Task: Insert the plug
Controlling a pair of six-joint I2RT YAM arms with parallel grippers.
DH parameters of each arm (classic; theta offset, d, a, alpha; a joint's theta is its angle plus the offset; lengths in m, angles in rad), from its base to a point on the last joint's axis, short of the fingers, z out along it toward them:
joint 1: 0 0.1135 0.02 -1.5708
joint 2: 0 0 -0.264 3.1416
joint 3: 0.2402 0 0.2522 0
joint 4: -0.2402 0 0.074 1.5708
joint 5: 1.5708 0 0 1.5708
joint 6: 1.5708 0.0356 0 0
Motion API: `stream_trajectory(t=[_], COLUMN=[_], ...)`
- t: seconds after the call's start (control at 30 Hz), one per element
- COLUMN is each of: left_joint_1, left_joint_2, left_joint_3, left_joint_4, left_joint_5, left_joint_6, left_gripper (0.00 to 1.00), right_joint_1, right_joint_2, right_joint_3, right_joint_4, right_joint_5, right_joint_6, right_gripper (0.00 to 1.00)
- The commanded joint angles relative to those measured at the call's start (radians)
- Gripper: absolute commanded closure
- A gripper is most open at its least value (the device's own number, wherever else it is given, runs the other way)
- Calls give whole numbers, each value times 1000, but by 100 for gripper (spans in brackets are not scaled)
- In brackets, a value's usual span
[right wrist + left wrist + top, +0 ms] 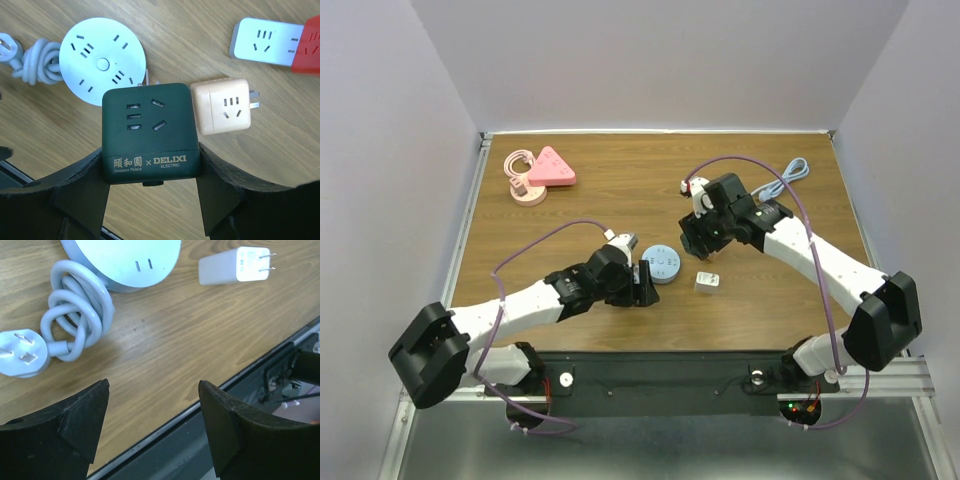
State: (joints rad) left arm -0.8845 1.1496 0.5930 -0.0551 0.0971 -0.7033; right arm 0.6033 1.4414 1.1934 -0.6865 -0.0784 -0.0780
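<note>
The right gripper (pixel 152 165) has its jaws clamped on a dark green socket cube (pixel 147 132), right of centre over the counter (pixel 620 190). The left gripper (pixel 154 390) hangs with its jaws spread and empty. The white two-pin plug (pixel 707 280) lies on the counter between the arms, just right of the round socket (pixel 663 264).
</note>
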Motion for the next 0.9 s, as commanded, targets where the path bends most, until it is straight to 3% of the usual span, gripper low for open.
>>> stream_trajectory(t=[0.0,0.13,0.33,0.63,0.87], left_joint_1=[-4,-5,19,157,232], left_joint_2=[51,131,142,176,229], left_joint_3=[27,33,42,10,54], left_joint_4=[72,124,127,169,213], left_joint_5=[-20,21,-43,-45,-43], left_joint_6=[16,21,54,134,208], left_gripper=[16,15,14,13,13], right_joint_1=[1,1,1,1,3], right_joint_2=[-59,-73,-84,-73,-64], right_joint_3=[-15,-37,-40,-61,-72], right_joint_4=[64,64,62,61,58], right_joint_5=[-20,2,-4,-34,-196], right_joint_6=[12,15,18,15,-52], right_gripper=[88,88,88,88,87])
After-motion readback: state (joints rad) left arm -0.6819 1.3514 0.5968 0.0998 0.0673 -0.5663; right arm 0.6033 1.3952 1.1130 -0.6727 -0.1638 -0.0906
